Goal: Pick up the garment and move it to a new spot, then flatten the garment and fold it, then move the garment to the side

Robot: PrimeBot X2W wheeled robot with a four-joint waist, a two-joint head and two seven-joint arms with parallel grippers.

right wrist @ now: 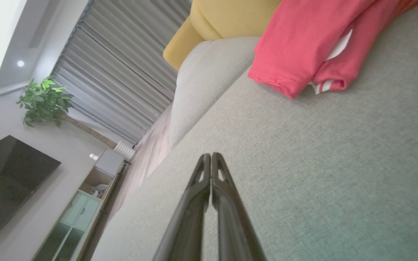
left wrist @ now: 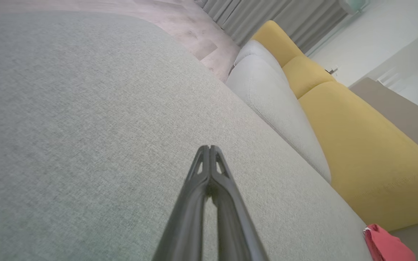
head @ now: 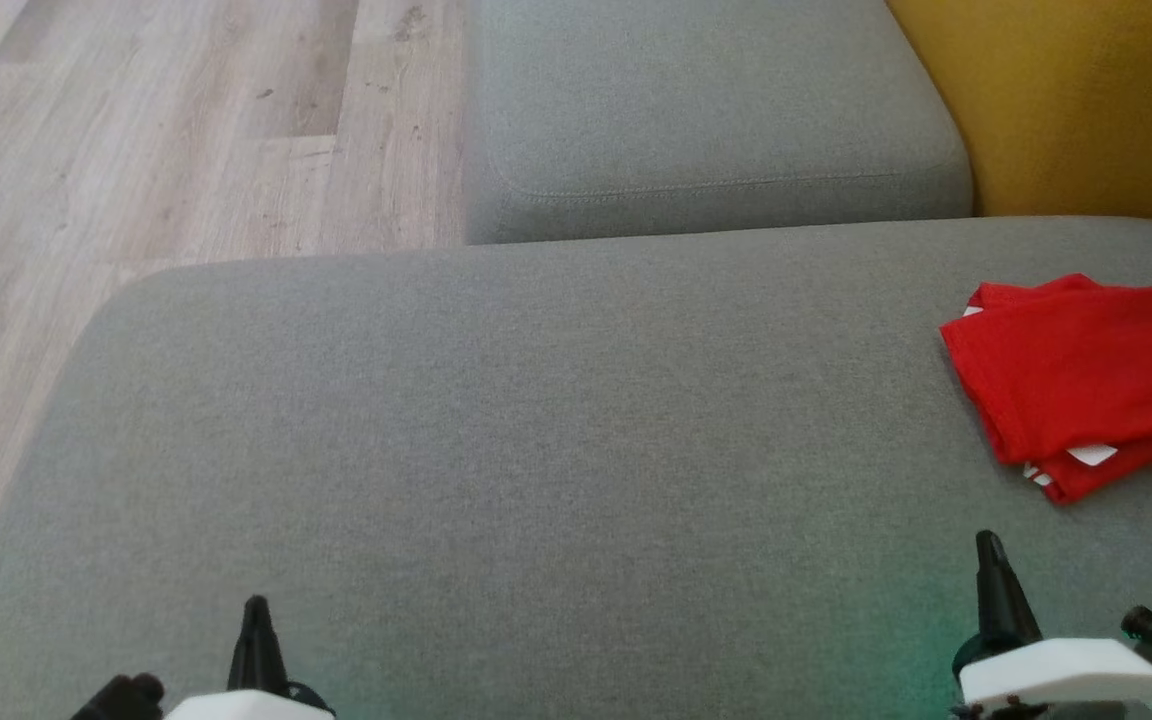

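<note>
The folded red fabric garment [head: 1086,380] looks soft and floppy, best pinched at its near hem; left gripper [head: 256,603] and right gripper [head: 987,542] jaws are together.

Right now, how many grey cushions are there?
2: a large grey cushion before the robot, bearing the red garment at its right, and a smaller grey cushion beyond it. Others may be hidden.
</note>
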